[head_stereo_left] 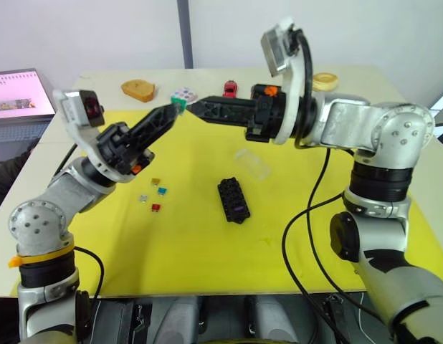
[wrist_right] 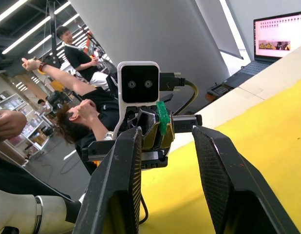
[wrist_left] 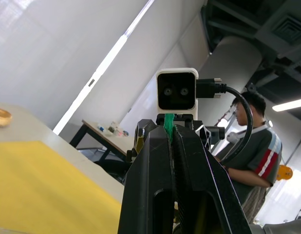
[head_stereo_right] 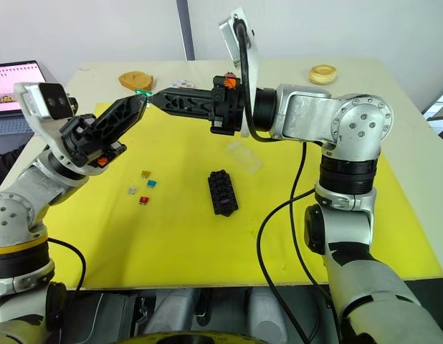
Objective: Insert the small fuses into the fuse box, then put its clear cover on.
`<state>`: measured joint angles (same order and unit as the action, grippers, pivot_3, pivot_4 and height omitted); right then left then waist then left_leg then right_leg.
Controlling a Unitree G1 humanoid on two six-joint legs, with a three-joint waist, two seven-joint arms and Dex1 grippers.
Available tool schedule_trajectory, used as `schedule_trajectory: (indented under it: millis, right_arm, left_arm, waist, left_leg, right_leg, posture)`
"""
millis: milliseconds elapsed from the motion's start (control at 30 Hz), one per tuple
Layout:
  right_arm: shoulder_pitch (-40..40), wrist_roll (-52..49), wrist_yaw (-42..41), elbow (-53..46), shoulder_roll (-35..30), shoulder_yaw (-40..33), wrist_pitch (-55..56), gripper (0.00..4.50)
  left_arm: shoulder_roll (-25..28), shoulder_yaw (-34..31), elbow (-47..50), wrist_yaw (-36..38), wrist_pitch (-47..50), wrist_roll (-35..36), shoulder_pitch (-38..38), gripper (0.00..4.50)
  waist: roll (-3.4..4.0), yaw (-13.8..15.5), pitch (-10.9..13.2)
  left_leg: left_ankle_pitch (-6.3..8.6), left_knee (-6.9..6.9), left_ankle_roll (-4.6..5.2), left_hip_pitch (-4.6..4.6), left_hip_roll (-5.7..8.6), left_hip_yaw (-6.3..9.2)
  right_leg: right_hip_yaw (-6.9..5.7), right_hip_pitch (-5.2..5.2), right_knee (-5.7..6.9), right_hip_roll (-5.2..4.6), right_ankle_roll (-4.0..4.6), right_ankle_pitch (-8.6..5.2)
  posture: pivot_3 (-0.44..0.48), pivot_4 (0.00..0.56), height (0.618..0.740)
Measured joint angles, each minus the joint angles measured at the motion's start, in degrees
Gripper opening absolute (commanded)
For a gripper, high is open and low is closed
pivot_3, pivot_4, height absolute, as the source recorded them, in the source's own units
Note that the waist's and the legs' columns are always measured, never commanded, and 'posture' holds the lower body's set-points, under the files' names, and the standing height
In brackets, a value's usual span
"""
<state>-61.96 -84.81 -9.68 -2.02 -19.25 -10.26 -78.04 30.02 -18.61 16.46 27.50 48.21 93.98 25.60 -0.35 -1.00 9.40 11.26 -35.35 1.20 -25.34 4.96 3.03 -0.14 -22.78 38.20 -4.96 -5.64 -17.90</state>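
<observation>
My left gripper (head_stereo_left: 174, 107) is raised above the yellow mat, shut on a teal fuse (head_stereo_left: 178, 104) that sticks out of its tip (wrist_left: 168, 127). My right gripper (head_stereo_left: 195, 109) points at it tip to tip, open, its fingers (wrist_right: 126, 161) on either side of the fuse (wrist_right: 162, 117) without touching it. The black fuse box (head_stereo_left: 233, 200) lies mid-mat with a purple fuse (head_stereo_left: 239, 208) in a near slot. The clear cover (head_stereo_left: 251, 163) lies just behind it. Amber (head_stereo_left: 155, 181), blue (head_stereo_left: 162, 190), grey (head_stereo_left: 143, 198) and red (head_stereo_left: 155, 207) fuses lie loose to its left.
Behind the yellow mat (head_stereo_left: 207, 251) sit a brown bread-like piece (head_stereo_left: 137, 89), a white tile with coloured dots (head_stereo_left: 183, 94), a red toy car (head_stereo_left: 230, 88) and a yellow ring (head_stereo_left: 325, 80). A laptop (head_stereo_left: 17, 93) stands far left. People show in the wrist views' background.
</observation>
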Motion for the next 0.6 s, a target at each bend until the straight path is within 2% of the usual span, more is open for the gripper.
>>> schedule_trajectory:
  millis: [300,400,467,600]
  right_arm:
    - [0.06,-1.55,0.48,0.00,-0.28,0.70,0.92,1.75]
    - [0.07,-1.98,0.68,0.00,-0.74,0.90,0.98,0.86]
    - [0.19,-2.04,1.15,0.03,-1.00,0.98,1.21,0.01]
    - [0.29,-2.15,1.19,0.03,-1.06,1.02,1.41,0.01]
  left_arm:
    - [-0.18,1.53,0.18,-0.04,-0.03,-0.83,0.00,0.00]
    - [-0.19,1.55,0.18,-0.07,-0.12,-0.89,0.00,0.00]
    - [-0.25,1.55,0.51,0.00,-0.16,-0.87,0.07,0.00]
    - [-0.26,1.56,0.58,-0.09,-0.20,-0.89,0.13,0.00]
  waist:
    - [0.00,0.00,0.00]
    - [0.00,0.00,0.00]
    - [0.00,0.02,0.00]
    - [0.00,0.01,0.00]
  left_leg:
    - [0.00,0.00,0.00,0.00,0.00,0.00]
    - [0.00,0.00,0.01,0.00,0.00,0.00]
    - [0.00,0.00,0.00,0.00,0.00,0.00]
    - [0.00,0.00,0.01,0.00,0.00,0.00]
  right_leg:
    - [0.00,0.00,0.00,0.00,0.00,0.00]
    - [0.00,0.00,0.00,0.00,0.00,0.00]
    - [0.00,0.00,0.00,0.00,0.00,0.00]
    - [0.00,0.00,0.00,0.00,0.00,0.00]
  posture:
    - [0.000,0.150,0.740]
    - [0.000,0.150,0.740]
    - [0.000,0.150,0.740]
    - [0.000,0.150,0.740]
